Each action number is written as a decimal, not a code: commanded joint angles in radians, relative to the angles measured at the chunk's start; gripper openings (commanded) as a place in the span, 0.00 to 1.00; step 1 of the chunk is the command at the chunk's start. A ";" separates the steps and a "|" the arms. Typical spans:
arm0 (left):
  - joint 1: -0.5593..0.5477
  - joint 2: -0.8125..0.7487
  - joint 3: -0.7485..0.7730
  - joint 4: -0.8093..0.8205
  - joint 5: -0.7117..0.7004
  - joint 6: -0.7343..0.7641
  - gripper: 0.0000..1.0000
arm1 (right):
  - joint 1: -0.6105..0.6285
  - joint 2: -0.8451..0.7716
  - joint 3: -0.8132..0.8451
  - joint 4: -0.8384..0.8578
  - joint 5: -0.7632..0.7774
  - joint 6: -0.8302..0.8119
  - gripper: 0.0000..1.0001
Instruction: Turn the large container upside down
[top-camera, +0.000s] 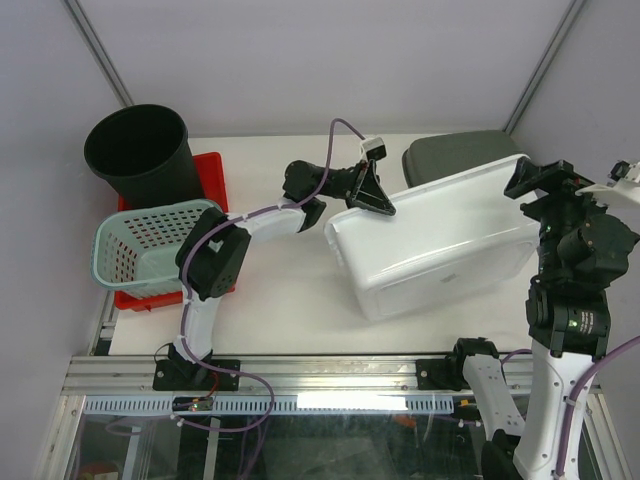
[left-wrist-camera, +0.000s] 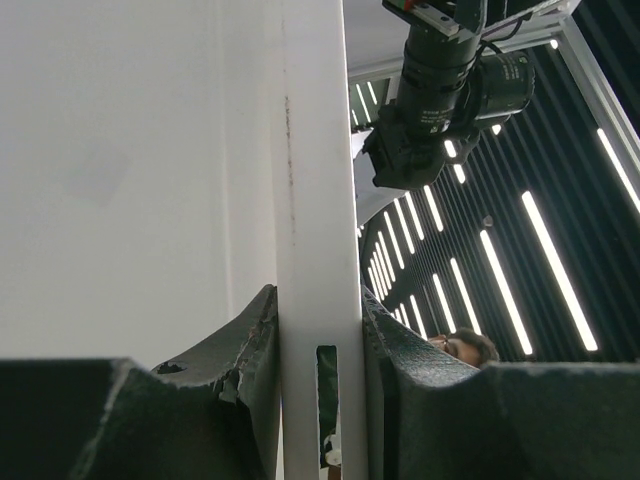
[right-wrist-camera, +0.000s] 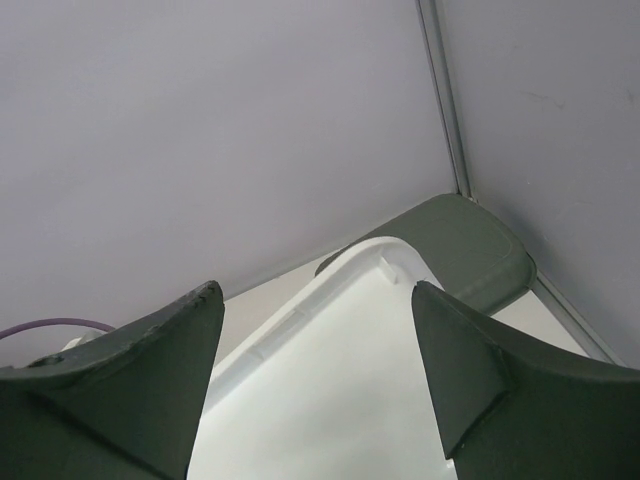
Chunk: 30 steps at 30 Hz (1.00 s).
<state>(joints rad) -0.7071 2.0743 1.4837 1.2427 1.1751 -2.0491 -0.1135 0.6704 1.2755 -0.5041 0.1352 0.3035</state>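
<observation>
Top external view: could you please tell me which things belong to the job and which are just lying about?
Job: white container, left claw clamped on its rim, right claw.
Lying about: black bucket, teal basket, red tray, grey lid.

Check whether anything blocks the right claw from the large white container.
Nothing visible does. The open right claw is right at the large white plastic container's corner; the dark grey lid lies beyond it, not between.

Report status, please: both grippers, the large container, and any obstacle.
Left gripper shut on rim of white container. Right gripper open, at its right end. Container tilted, not yet upside down. Gray lid lies just behind it.
</observation>
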 joint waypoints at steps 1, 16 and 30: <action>-0.032 -0.006 0.023 0.022 -0.101 -0.432 0.00 | -0.003 0.013 0.038 0.080 0.013 0.014 0.80; -0.151 -0.025 0.058 -0.144 -0.079 -0.506 0.00 | -0.003 -0.010 0.028 0.090 0.098 0.008 0.80; -0.164 0.167 0.312 -0.201 -0.093 -0.528 0.00 | -0.002 -0.031 0.002 0.080 0.129 0.015 0.80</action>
<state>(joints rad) -0.8757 2.1860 1.6878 0.9516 1.1496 -2.0491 -0.1135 0.6468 1.2724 -0.4641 0.2413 0.3157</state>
